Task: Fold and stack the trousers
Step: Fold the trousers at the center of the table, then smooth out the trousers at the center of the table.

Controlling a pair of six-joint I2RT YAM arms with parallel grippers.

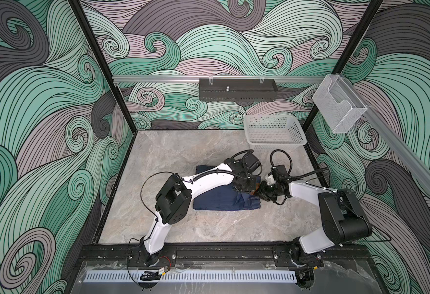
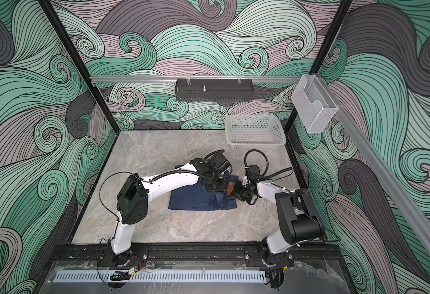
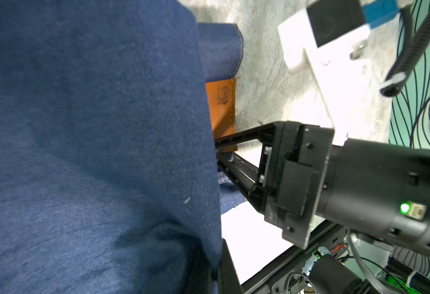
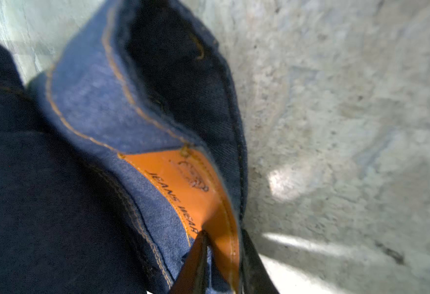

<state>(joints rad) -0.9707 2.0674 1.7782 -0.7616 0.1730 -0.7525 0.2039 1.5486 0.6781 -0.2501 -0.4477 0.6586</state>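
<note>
Denim trousers [image 1: 216,201] lie partly folded. The right gripper [image 4: 224,234] is part open around the waistband at the orange tag [image 4: 196,183]; the left gripper [image 1: 244,187] is clamped on cloth. The left should probably let go next, while the right stays at the waistband.

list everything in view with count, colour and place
dark navy denim trousers: one, navy, folded at mid-table
orange-brown leather tag: one, orange-brown, on the waistband
white perforated plastic basket: one, white, far right table corner
black perforated metal tray: one, black, on back rail
clear plastic bin: one, clear, on right rail
grey marble-look tabletop: one, grey, under everything
left gripper: one, black, jaws shut on the trousers
right gripper: one, black, jaws part open around the waistband by the tag
</note>
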